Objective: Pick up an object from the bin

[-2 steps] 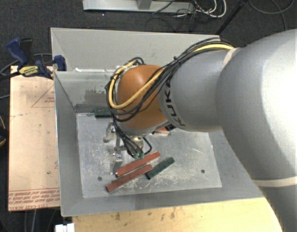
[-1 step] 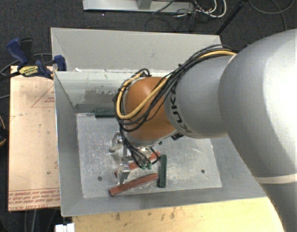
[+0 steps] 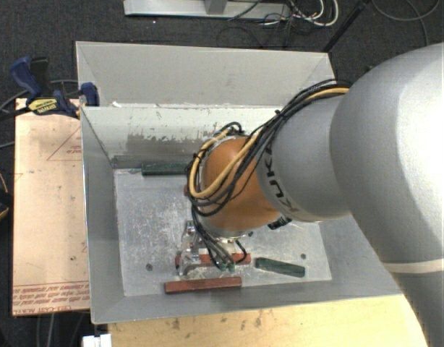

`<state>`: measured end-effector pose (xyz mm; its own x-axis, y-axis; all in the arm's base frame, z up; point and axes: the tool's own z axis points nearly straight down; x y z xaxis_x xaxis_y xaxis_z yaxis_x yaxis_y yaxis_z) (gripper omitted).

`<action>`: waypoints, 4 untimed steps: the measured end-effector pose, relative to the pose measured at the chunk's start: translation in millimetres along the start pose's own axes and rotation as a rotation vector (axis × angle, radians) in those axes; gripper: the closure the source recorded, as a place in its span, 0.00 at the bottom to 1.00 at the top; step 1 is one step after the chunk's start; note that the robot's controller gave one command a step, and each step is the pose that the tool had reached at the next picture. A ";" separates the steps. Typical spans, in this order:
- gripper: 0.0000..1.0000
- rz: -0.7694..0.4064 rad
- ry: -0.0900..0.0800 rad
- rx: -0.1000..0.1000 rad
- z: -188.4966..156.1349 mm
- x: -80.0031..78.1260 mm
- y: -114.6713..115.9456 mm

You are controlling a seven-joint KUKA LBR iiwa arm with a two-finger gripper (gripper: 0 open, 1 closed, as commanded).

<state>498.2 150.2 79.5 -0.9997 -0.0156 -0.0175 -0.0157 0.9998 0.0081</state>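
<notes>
At the near edge of the bin (image 3: 100,215) floor, the gripper (image 3: 202,260) sits low, just beside a reddish-brown bar (image 3: 202,285).
The arm comes in from the right and bends steeply down, its orange wrist cover (image 3: 233,186) looped with cables. Whether the gripper is open or closed cannot be told. One dark green stick (image 3: 280,267) lies near its right; a second green stick (image 3: 164,169) lies along the floor's far edge.

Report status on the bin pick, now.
Tool down at front of grey metal bin, next to long reddish-brown flat bar. Short dark green stick just view-right of tool. Second dark green stick by back wall, well clear.
</notes>
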 end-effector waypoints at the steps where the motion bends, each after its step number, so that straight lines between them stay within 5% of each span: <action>1: 1.00 0.000 0.000 0.000 0.0 0.0 0.0; 2: 1.00 -0.004 0.016 0.007 -107.1 -5.5 11.5; 4: 1.00 -0.028 0.019 0.008 -140.1 -8.2 11.0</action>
